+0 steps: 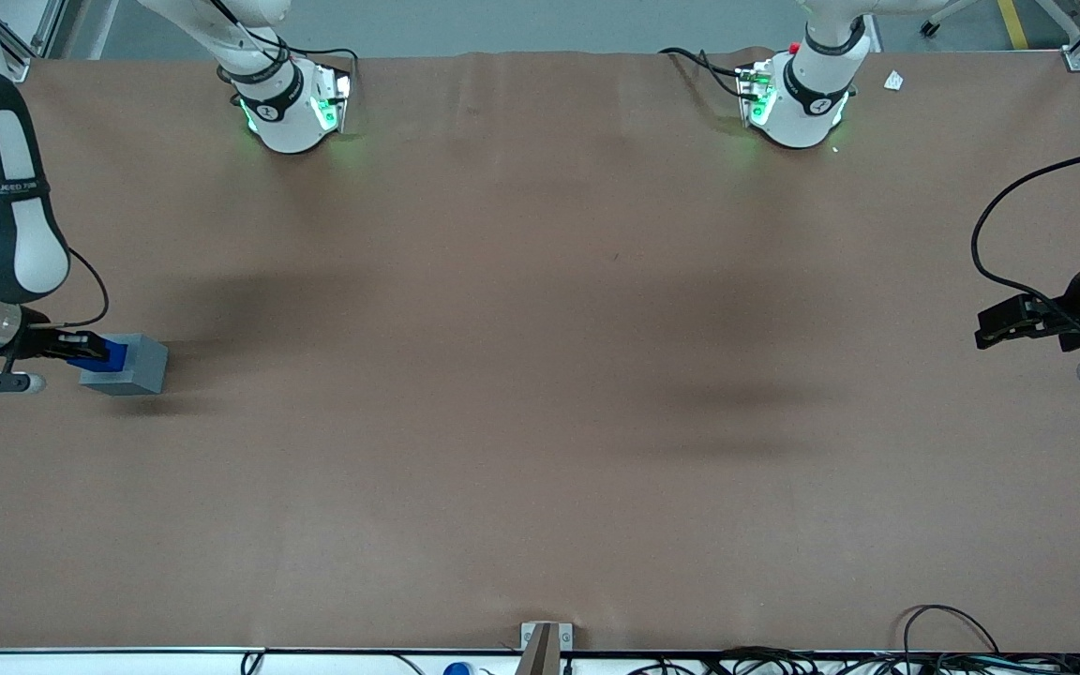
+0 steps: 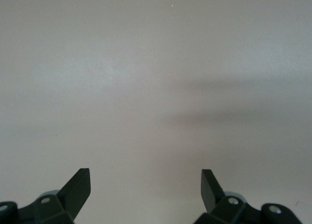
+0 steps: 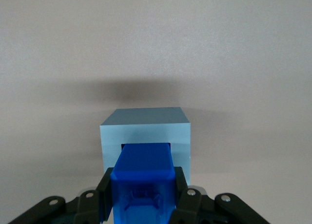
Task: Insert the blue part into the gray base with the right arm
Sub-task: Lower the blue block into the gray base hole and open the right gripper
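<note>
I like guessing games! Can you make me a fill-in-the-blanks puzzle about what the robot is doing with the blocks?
1. The end effector is shut on the ____ part.
2. The part's end is going into the ____ base.
3. The base sits on the ____ table.
4. The base lies toward the ____ arm's end of the table.

Missing words: blue; gray; brown; working

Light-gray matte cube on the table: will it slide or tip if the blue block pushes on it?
The light-gray matte cube sits flat and squat, so tipping seems unlikely. Nothing braces it on the brown table, so it may slide. The gripper holds the blue plastic block at its recess.
</note>
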Tool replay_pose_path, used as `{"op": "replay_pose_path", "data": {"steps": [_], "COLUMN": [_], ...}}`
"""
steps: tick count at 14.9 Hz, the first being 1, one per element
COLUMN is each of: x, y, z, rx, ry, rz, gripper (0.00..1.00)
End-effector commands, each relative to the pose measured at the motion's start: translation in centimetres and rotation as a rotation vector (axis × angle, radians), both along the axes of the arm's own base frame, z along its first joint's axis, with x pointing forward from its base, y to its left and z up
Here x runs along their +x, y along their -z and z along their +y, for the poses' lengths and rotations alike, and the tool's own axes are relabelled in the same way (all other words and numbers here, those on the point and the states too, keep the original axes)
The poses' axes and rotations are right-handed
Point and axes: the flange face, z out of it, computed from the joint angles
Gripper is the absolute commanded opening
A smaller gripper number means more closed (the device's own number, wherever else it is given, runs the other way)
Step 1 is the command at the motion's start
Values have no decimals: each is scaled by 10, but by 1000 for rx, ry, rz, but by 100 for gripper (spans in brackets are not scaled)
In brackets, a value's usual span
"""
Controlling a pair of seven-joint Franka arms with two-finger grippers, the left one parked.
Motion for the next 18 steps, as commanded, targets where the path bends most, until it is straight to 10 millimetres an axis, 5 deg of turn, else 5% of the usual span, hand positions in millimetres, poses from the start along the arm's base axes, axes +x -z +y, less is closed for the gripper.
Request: {"op": "replay_pose_path", "data": {"steps": [1, 2, 3, 5, 9, 15, 18], "x": [4, 4, 4, 4, 6, 19, 13], "y": [2, 2, 2, 2, -12, -133, -188], "z": [-1, -1, -1, 0, 6, 64, 116], "rx": [5, 5, 6, 7, 11, 44, 46], "ry": [-3, -1, 0, -2, -5, 54, 87], "rz": [9, 9, 9, 10, 7, 41, 17], "gripper": [14, 17, 33, 100, 100, 100, 100]}}
